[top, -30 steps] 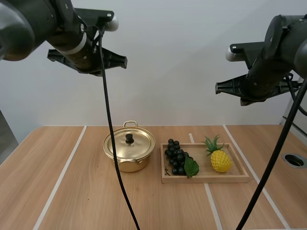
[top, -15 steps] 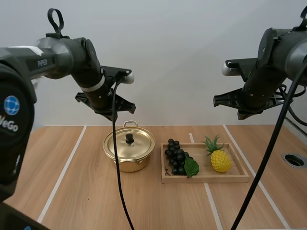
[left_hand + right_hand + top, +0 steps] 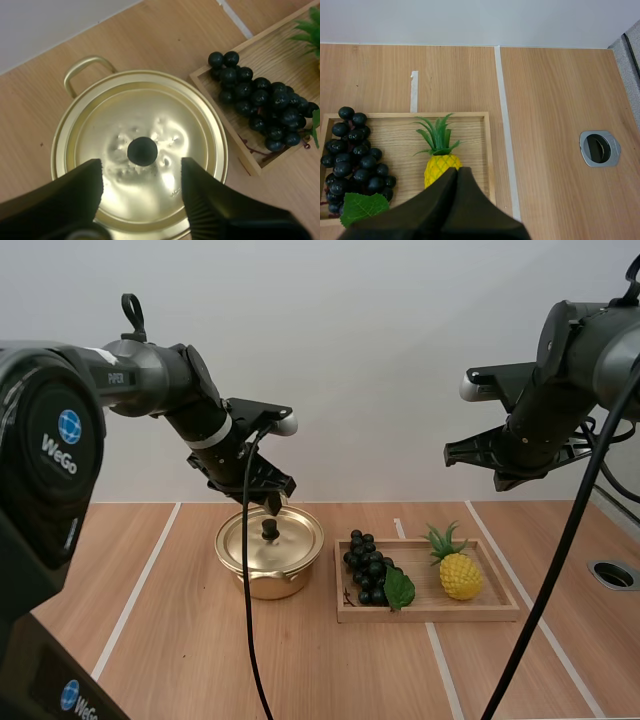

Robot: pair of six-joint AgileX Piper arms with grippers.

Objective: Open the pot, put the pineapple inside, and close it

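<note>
High view, lower right of centre: found the yellow plastic pineapple with green crown [image 3: 458, 573] lying in the right part of the shallow wooden tray [image 3: 430, 612], crown pointing toward the wall. Noted the bunch of dark artificial grapes with a green leaf [image 3: 368, 568] in the tray's left part, apart from the fruit. Placed the round gold metal pot [image 3: 270, 558] just left of the tray, its gold lid [image 3: 250, 540] on and the black round knob [image 3: 270, 529] at the lid's centre.

Found the left gripper [image 3: 272, 504] just over that knob. Read its fingers [image 3: 200, 200] in the left wrist view as spread wide, one each side of the knob and touching nothing. Located the right gripper [image 3: 455, 452] high at the upper right of the frame, over the tray. Read its jaws as pressed together into one wedge, empty.

Judged the knob small and smooth: could squeeze out of a grip closed off-centre or too high. Feared a tilted lift might catch the rim and drag the light pot toward the tray.

Noted a light wood-grain table [image 3: 150, 640] crossed by pale stripes, a round metal grommet [image 3: 612, 573] at far right, and a plain pale wall behind.
</note>
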